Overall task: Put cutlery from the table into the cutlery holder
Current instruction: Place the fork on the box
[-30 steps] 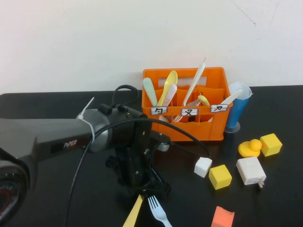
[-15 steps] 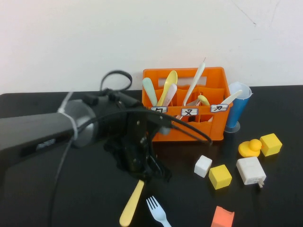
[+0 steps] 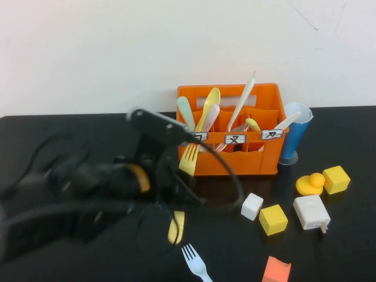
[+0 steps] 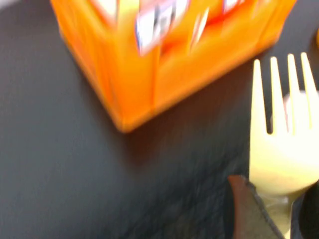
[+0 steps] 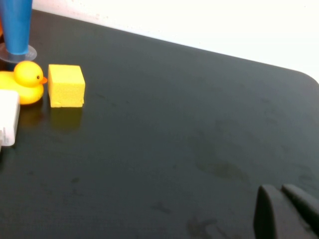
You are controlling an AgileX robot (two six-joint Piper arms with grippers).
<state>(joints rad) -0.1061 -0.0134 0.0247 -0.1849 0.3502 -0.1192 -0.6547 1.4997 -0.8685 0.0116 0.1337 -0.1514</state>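
Note:
My left gripper (image 3: 179, 191) is shut on a yellow fork (image 3: 188, 157), held above the black table (image 3: 346, 252) with its tines up, just in front of the orange cutlery holder (image 3: 252, 158). In the left wrist view the yellow fork (image 4: 284, 149) sticks out from between the left gripper's (image 4: 279, 219) fingers, with the cutlery holder (image 4: 164, 74) beyond it. Several utensils stand in the holder. A light blue fork (image 3: 195, 264) lies on the table near the front edge. My right gripper (image 5: 280, 199) is shut and hovers low over bare tabletop, holding nothing.
A blue cup (image 3: 294, 138) stands right of the holder. In front of it lie a yellow duck (image 3: 309, 183), two yellow blocks (image 3: 336, 178) (image 3: 273, 219), a white block (image 3: 251, 207), a white charger (image 3: 311, 212) and an orange block (image 3: 276, 270).
My left arm has risen and swung with the yellow fork, turning it from handle-down near the table to tines-up against the holder's front. The blue fork has not moved.

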